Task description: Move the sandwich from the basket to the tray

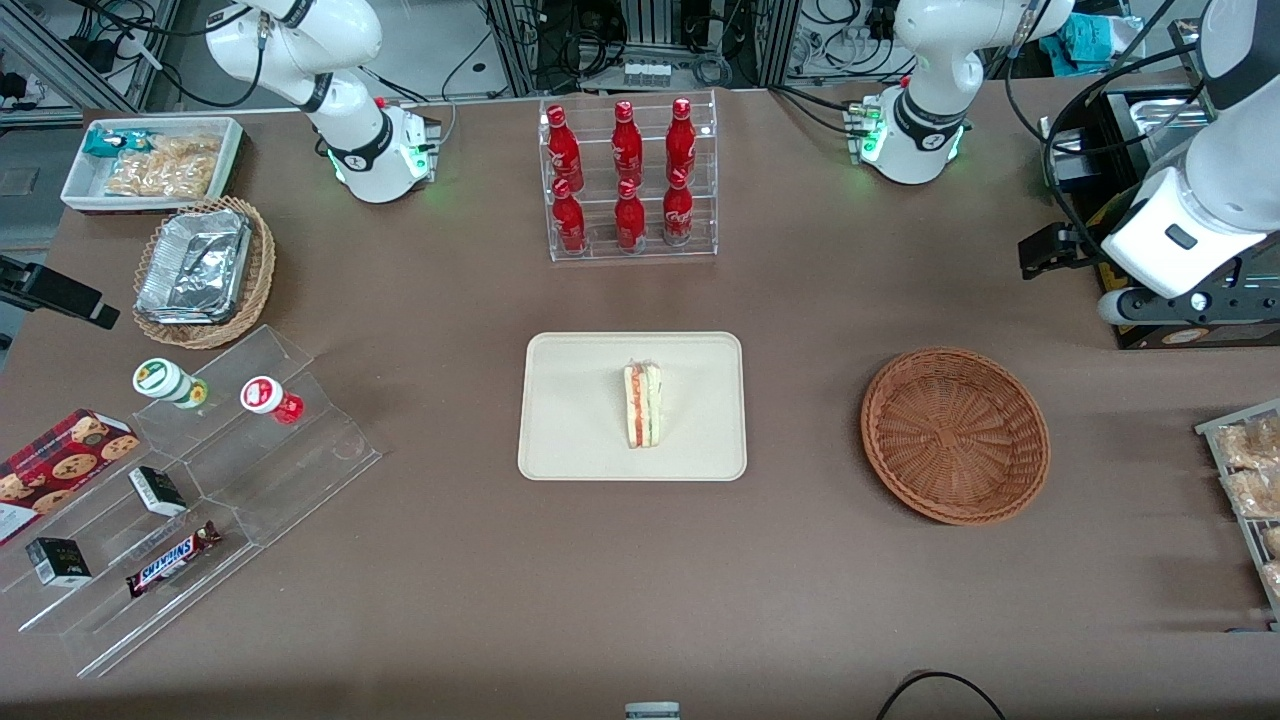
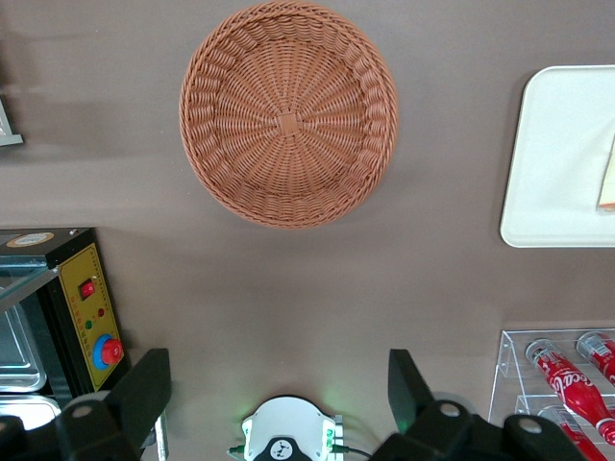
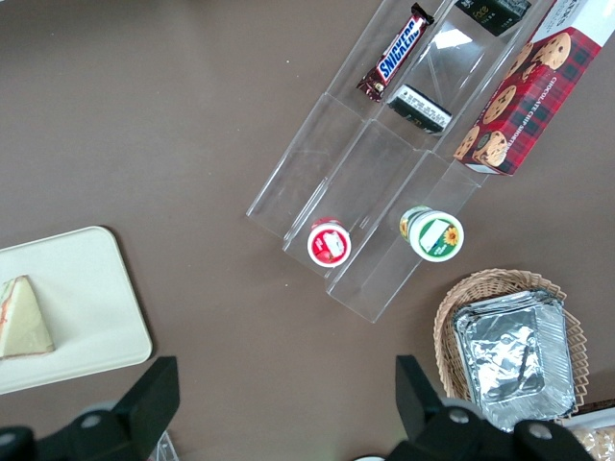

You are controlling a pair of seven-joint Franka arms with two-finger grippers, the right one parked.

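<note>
Sandwich (image 1: 643,404) on tray (image 1: 570,440), basket (image 1: 955,435) beside

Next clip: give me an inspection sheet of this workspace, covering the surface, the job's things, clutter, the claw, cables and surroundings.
Surface: brown table, no spills seen.
Sandwich: lies on the tray, near its middle.
Basket: nothing in it, toward the working arm's end of the table.
Clutter: bottle rack farther from the front camera than the tray; foil trays, snack bin, clear step shelf with jars, a candy bar and a cookie box, toward the parked arm's end.
Claw: open, holding nothing, raised above the table, clear of the basket.
Cables: one black loop at the table edge nearest the camera.
Surroundings: control box beside the basket.
</note>
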